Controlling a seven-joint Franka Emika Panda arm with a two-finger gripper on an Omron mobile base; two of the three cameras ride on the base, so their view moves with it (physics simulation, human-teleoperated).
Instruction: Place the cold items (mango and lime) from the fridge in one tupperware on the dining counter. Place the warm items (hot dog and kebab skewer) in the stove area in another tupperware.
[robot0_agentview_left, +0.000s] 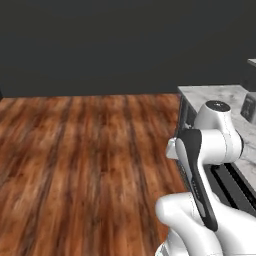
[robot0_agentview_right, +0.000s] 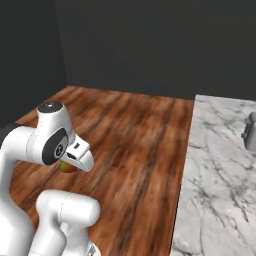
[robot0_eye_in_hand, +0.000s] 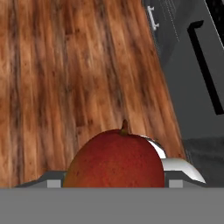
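The gripper (robot0_eye_in_hand: 114, 183) stands wide, closed across the mango (robot0_eye_in_hand: 114, 162), held above the wood floor (robot0_eye_in_hand: 57, 78), left of the marble counter (robot0_agentview_right: 220, 170). The mango judges as rounded, smooth, moderately light and firm, so liable to slip. Best hold: across its widest middle, with modest force to avoid bruising.

mango (robot0_eye_in_hand: 114, 159) bottom cut off, claw fingertips hidden
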